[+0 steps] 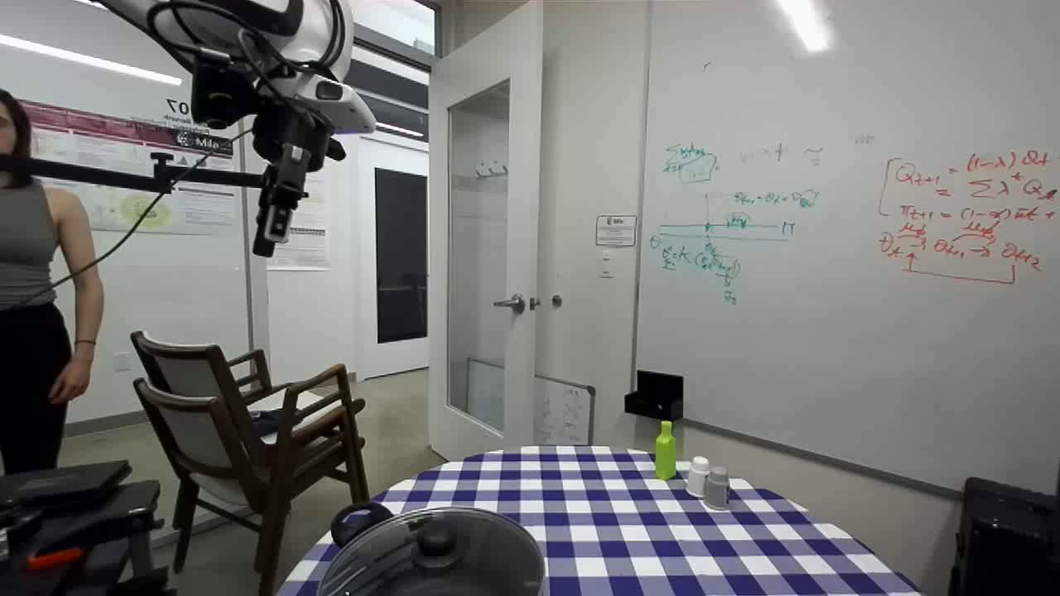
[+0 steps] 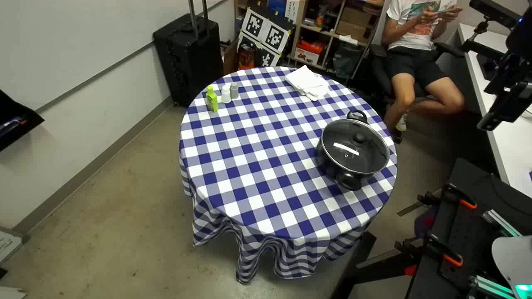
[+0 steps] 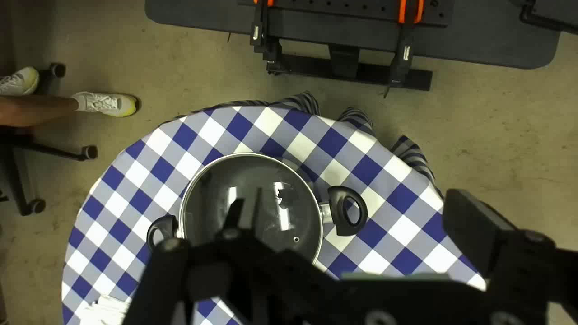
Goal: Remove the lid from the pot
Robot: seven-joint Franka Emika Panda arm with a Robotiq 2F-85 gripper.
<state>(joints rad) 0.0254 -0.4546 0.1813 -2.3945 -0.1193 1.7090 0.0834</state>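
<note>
The lid [image 2: 374,154] is a round glass disc with a metal rim and a dark knob, and it lies on the pot [image 2: 326,164]. The black pot has two dark handles and stands near the edge of the round table. In an exterior view the lid [image 1: 397,563] shows at the bottom, partly cut off. In the wrist view the lid [image 3: 257,176] and a pot handle [image 3: 335,211] lie below me; a gripper finger covers the lid's middle. My gripper [image 3: 356,214] is open and empty, its fingers wide apart. The gripper [image 1: 273,236] hangs well above the table.
A checkered cloth [image 2: 257,166] covers the table. A green bottle [image 2: 212,101], a white shaker [image 2: 225,94] and a grey shaker [image 2: 234,90] stand at its far edge. A folded white cloth [image 2: 307,83] lies there too. A person [image 2: 419,54] sits nearby; another [image 1: 37,273] stands.
</note>
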